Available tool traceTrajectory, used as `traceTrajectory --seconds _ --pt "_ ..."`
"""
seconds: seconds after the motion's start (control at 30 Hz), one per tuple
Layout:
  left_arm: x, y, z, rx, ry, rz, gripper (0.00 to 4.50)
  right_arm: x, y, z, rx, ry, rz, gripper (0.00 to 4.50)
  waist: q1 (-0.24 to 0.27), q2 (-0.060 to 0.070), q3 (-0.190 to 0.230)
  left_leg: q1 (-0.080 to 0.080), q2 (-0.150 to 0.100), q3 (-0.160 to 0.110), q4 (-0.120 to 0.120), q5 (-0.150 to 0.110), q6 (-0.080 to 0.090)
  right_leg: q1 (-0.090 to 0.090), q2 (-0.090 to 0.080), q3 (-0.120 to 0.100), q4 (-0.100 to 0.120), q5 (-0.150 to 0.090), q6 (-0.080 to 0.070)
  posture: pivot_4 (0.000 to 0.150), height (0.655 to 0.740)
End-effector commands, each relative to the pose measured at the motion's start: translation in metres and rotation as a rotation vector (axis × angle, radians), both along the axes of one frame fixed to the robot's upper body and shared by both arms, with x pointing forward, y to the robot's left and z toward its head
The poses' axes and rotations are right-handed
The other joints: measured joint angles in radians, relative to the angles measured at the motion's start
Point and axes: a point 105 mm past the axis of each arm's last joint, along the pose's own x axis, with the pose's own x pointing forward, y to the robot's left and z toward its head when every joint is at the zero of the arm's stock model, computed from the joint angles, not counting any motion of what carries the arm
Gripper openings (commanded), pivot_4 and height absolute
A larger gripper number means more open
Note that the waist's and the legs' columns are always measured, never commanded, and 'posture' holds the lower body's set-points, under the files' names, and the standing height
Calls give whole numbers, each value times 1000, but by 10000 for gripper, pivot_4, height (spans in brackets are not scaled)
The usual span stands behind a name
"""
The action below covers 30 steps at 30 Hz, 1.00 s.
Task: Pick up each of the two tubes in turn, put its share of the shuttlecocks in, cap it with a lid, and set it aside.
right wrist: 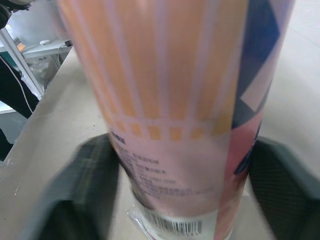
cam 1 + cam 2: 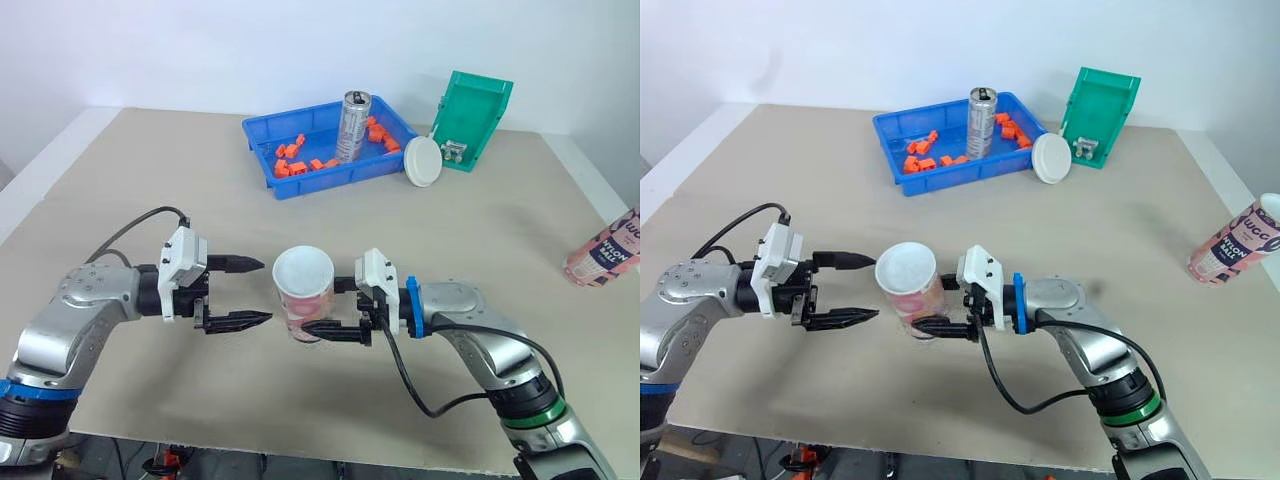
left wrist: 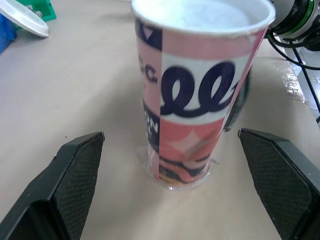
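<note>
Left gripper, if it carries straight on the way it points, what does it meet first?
Probably the pink tube, upright just ahead of the left gripper, lined up between its open jaws.

Light: bright, even, diffuse, from overhead. Shadows: soft and pale on the table (image 2: 150,200), at the tube's (image 2: 303,295) foot and along the blue tray's (image 2: 330,180) near edge. Glare: faint sheen on the can (image 2: 353,125)

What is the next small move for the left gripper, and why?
Probably ease the left gripper forward toward the tube. Its fingers are open and stop short of the upright tube, which lines up with the gap between them; the right gripper is at its other side.
</note>
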Motion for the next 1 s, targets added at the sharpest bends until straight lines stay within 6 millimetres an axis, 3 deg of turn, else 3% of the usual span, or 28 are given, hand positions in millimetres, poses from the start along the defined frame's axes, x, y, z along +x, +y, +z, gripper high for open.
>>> traceTrajectory --seconds 0.03,0.2,0.3,0.4,0.5,0.7,0.8,1.0 --pt "-1 -8 13 -42 -27 -25 45000 2 0 15 37 -41 -1 22149 0 0 0 0 0 0 0 0 0 0 0 0 0 0 0 1500 7400" --pt "4 -23 28 -118 -29 -54 45000 8 -21 40 125 -49 -68 22149 2 0 0 -1 -1 -1 1 0 0 1 0 0 0 1 0 1500 7400" --pt "10 -35 38 -173 -31 -75 45000 23 -50 61 195 -76 -201 22149 3 0 0 -1 -1 -1 3 0 0 2 0 0 0 2 2 1500 7400" --pt "19 -54 48 -251 -32 -108 45000 50 -123 79 263 -146 -545 22149 8 0 0 -1 -2 -1 6 1 1 4 -1 0 0 3 4 1500 7400" --pt "23 -72 47 -288 -17 -151 45000 58 -185 74 247 -186 -833 22149 16 -1 0 -1 -3 -1 8 1 1 5 -1 1 -1 3 5 1500 7400" --pt "31 -91 43 -319 8 -188 45000 64 -256 58 259 -200 -1208 22149 -2 1 0 1 -2 2 7 0 1 4 0 5 0 7 -1 1500 7400" --pt "34 -98 42 -327 12 -204 45000 63 -272 52 275 -195 -1290 22149 -2 2 -1 1 -2 2 7 1 3 4 1 5 0 8 -1 1500 7400" --pt "36 -108 40 -334 15 -223 45000 65 -285 50 265 -212 -1354 22149 -1 3 -1 1 -3 4 8 3 4 4 0 8 0 10 4 1500 7400"
